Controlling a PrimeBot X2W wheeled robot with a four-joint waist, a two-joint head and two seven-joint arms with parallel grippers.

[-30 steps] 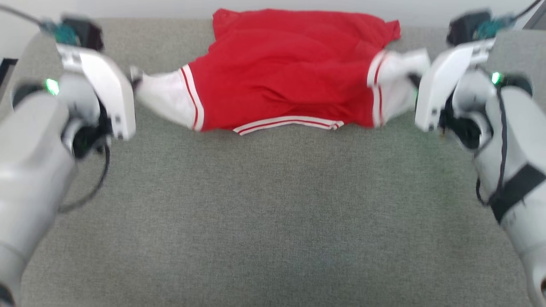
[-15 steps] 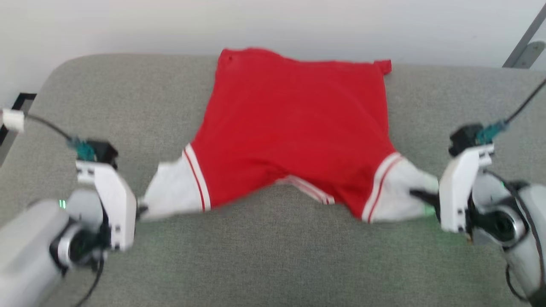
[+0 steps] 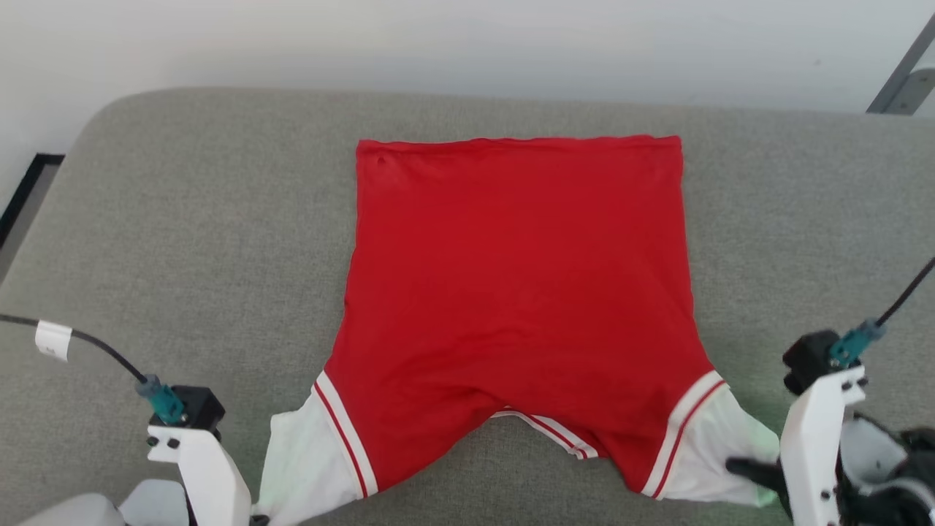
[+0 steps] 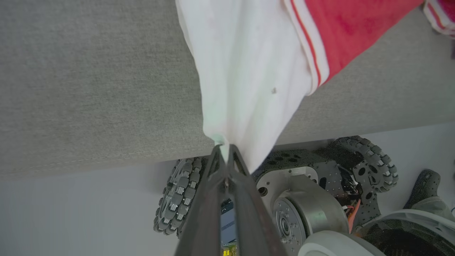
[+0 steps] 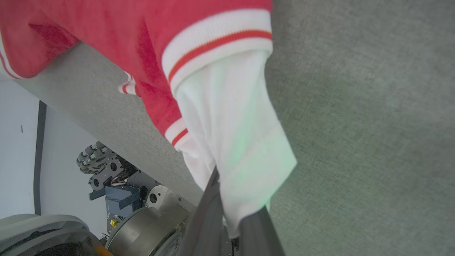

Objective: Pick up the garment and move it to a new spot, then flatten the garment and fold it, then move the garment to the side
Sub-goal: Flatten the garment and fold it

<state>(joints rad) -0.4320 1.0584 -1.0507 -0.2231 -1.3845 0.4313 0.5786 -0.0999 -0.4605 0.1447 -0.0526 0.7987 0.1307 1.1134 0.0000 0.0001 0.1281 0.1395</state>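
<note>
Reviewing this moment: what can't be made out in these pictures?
- Left gripper: in the head view, the bottom edge cuts off its fingertips.
- Right gripper: in its wrist view, the garment covers one fingertip.
- Striped trim: in the head view, partly tucked under the red body.

Head cam: high, tilted down on grey padded surface [image 3: 182, 219], garment [image 3: 518, 292] centred. Wrist cams: close in, each facing one white sleeve [image 4: 245, 71] at 12. Robot base [image 4: 305, 199] sits at 5 in left, 7 in right. All three share the sleeves.
</note>
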